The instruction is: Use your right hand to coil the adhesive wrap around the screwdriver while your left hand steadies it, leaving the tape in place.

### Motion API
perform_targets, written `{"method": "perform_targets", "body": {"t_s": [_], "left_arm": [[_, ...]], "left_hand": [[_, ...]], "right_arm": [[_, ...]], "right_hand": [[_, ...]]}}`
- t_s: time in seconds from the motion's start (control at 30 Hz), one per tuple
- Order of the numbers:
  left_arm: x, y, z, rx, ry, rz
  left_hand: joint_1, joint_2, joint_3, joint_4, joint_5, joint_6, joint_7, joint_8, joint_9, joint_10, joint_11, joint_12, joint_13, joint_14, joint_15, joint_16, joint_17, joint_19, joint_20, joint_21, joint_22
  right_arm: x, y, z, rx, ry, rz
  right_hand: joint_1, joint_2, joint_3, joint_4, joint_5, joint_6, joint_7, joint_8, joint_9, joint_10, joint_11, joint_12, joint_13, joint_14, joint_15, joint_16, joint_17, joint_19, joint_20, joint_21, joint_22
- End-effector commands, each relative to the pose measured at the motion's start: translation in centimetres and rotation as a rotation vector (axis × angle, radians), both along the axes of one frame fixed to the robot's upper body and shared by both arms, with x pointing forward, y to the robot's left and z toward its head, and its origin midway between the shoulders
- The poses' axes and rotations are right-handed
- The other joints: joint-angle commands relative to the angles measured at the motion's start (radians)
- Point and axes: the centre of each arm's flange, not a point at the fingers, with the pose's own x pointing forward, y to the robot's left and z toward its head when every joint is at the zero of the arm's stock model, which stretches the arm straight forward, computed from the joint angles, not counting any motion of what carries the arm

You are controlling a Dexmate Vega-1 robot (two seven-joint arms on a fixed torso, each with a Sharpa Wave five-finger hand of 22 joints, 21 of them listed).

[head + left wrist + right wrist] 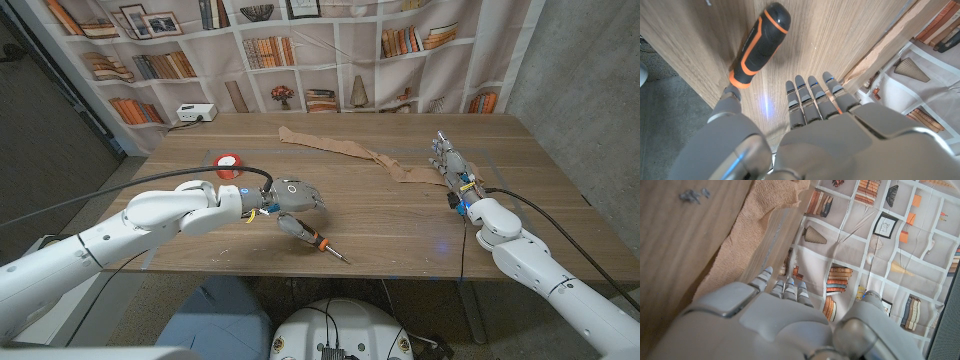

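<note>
Early stage here: nothing is wrapped yet. The screwdriver [312,237] lies on the table [380,215] near the front edge, black-and-orange handle toward the left hand [293,195], tip pointing to the front right. That hand hovers just beside the handle, fingers [812,97] close together and partly curled, holding nothing; in the left wrist view the handle sits just off the thumb side, not yet gripped.

Over on the right, the wrap [350,150], a long tan strip, trails across the far middle of the table, and its near end lies right by the right hand [453,168]. The right wrist view shows fingers extended over the strip's edge; they're open, not pinching it.

Next move, as I read it: the left hand must close on the handle and steady it, while the right secures the strip's end and brings it across, since wrap and screwdriver are well apart.

Plain wooden tabletop, a red tape roll [230,164] at far left, a bookshelf-print backdrop [300,50] behind.
</note>
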Motion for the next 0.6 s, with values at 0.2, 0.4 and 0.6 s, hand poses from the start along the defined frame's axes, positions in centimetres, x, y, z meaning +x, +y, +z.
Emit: {"method": "perform_targets", "body": {"t_s": [0.2,0.4,0.6], "left_arm": [[0.5,0.0,-0.5,0.021,0.016,0.03],[0.8,0.1,-1.1,0.031,0.033,0.039],[0.9,0.2,-1.6,0.029,0.031,0.04]], "left_hand": [[0.025,0.004,0.007,-0.006,0.008,0.009,0.001,-0.003,0.005,0.006,0.003,-0.002,0.007,-0.007,0.001,-0.014,0.001,0.002,-0.018,-0.006,0.001],[0.03,0.005,0.008,-0.008,0.007,0.011,0.001,-0.004,0.005,0.006,-0.001,-0.003,0.007,-0.005,-0.001,-0.014,0.001,0.006,-0.018,-0.005,0.001],[0.039,0.01,0.012,-0.01,0.007,0.014,-0.001,-0.005,0.005,0.008,0.002,-0.004,0.008,-0.004,-0.004,-0.014,0.001,0.013,-0.021,-0.003,0.002]], "right_arm": [[0.0,0.2,-0.2,0.003,0.006,0.001],[0.1,0.2,-0.4,0.004,0.009,0.002],[0.0,0.2,-0.5,0.004,0.01,0.001]], "right_hand": [[0.0,0.012,0.001,-0.006,-0.003,0.01,0.006,0.005,0.005,0.005,0.011,0.008,0.002,-0.025,0.005,0.005,0.004,0.006,-0.002,0.005,0.005],[0.0,0.012,0.0,-0.007,-0.004,0.009,0.006,0.004,0.005,0.004,0.009,0.007,0.002,-0.026,0.004,0.005,0.004,0.006,-0.003,0.004,0.005],[-0.001,0.013,0.0,-0.007,-0.004,0.01,0.007,0.005,0.005,0.004,0.01,0.007,0.002,-0.025,0.003,0.005,0.004,0.006,-0.004,0.004,0.005]]}}
